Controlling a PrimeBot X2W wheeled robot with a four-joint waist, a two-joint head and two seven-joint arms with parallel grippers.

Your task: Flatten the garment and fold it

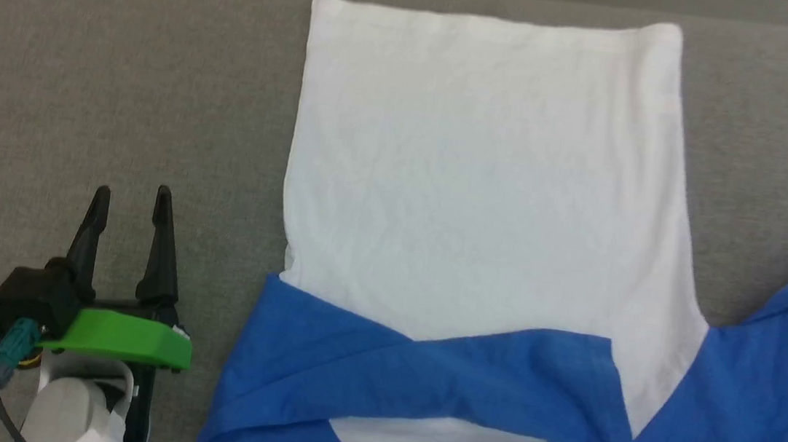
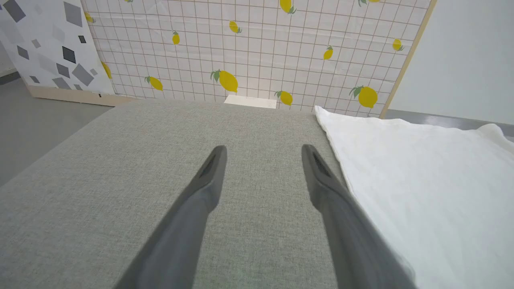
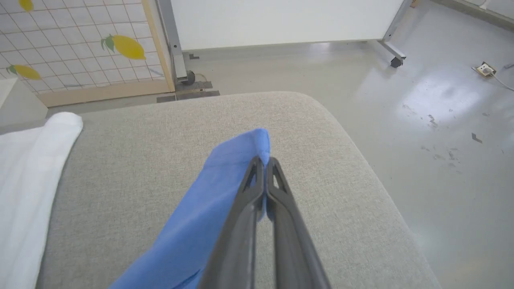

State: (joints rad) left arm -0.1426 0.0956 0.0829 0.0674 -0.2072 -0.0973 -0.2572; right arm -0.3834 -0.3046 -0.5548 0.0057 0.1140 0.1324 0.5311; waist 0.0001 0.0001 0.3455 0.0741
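The garment point(image 1: 487, 172) is lying on the grey surface point(image 1: 124, 75) in front of me, its hem at the far end and its shoulders nearest me. The white body is spreading flat and fairly smooth, with only faint creases. The left sleeve point(image 1: 422, 370) is lying folded across the chest as a blue band, crossing over the white cloth. The right sleeve point(image 1: 777, 342) is stretching out to my right and running off the edge of the head view.

I am pinching the end of that right sleeve point(image 3: 225, 168) with my right end effector point(image 3: 265, 160). Its fingers are pressed together on the blue cloth, which is trailing back from the tips toward the rest of the garment.

My left end effector point(image 1: 133, 191) is sitting over bare surface to the left of the garment. Its fingers are spread wide and are gripping nothing. In its wrist view the white edge point(image 2: 401, 168) is lying just beside the right finger.

Beyond the surface a lemon-print panel point(image 2: 257, 52) is standing, and a glossy floor point(image 3: 441, 120) is showing off to my right.
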